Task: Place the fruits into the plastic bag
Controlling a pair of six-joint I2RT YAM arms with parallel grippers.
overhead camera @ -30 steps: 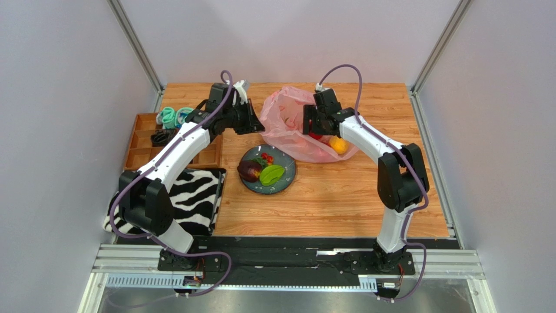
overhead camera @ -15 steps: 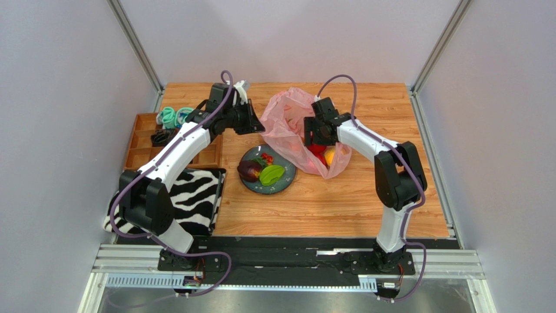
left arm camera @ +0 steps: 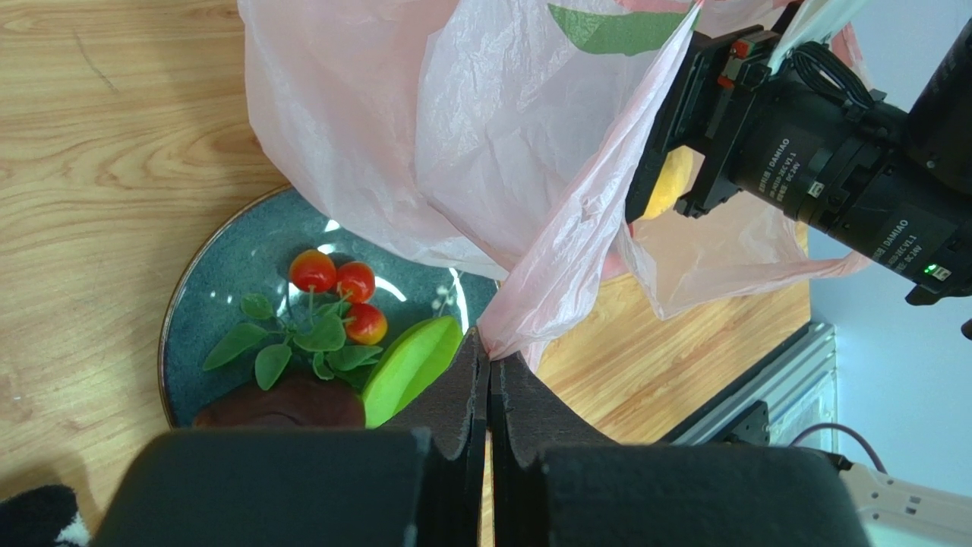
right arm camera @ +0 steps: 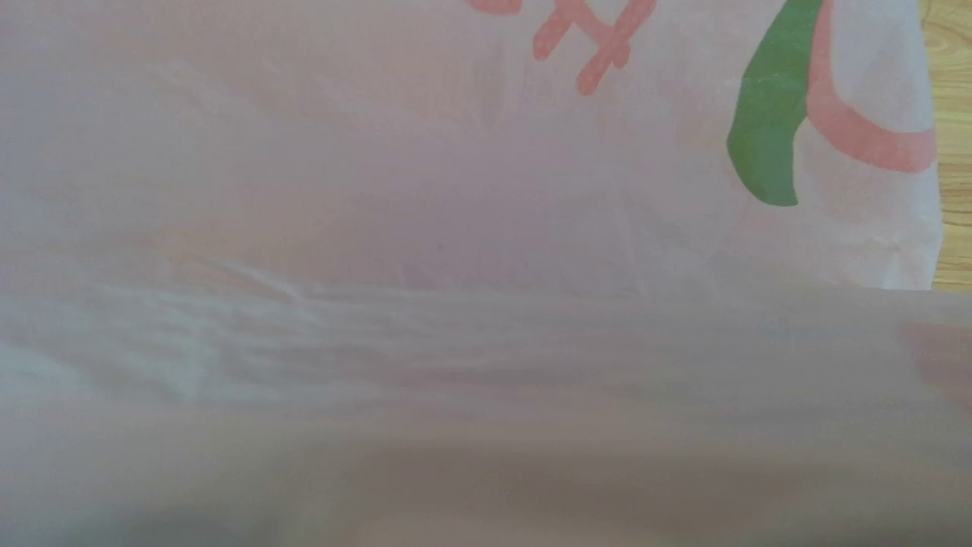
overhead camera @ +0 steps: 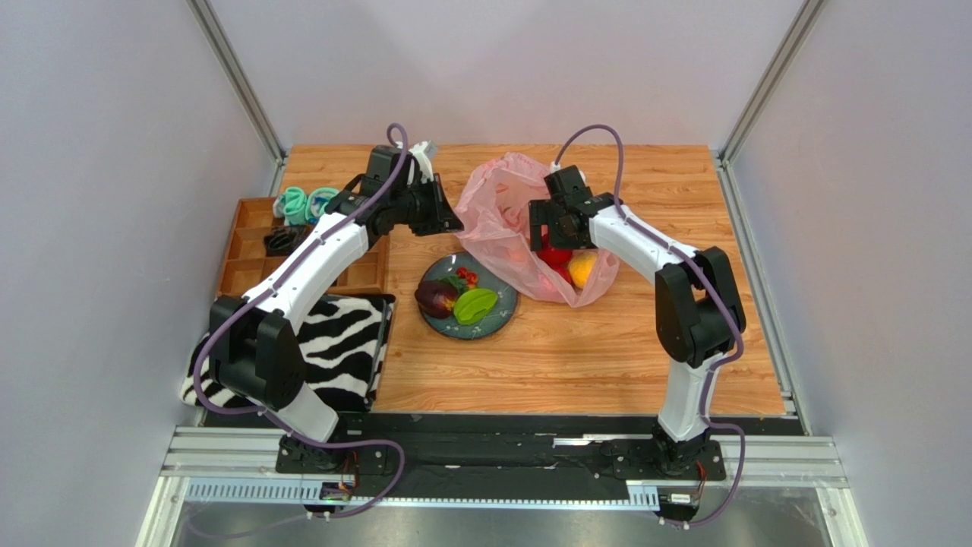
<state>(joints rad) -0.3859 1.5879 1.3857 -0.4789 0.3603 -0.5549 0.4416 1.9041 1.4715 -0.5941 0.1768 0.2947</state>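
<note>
Pink plastic bag (left arm camera: 377,137) pinched by left claw (left arm camera: 488,367); right claw (overhead camera: 549,228) half-hidden, wide open.

The plastic bag (left arm camera: 513,137) is thin, crinkled, translucent pink film. The worktop (overhead camera: 593,342) is matt, grained wood. The plate (left arm camera: 205,308) looks glazed and glossy. The zebra cloth (overhead camera: 342,336) is soft fabric.

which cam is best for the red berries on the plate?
Left wrist: the red berries are close and sharp, three with green leaves, on the plate beside the green fruit. Top external shows them only as tiny red dots. Right wrist shows only the plastic bag film, no berries.
</note>
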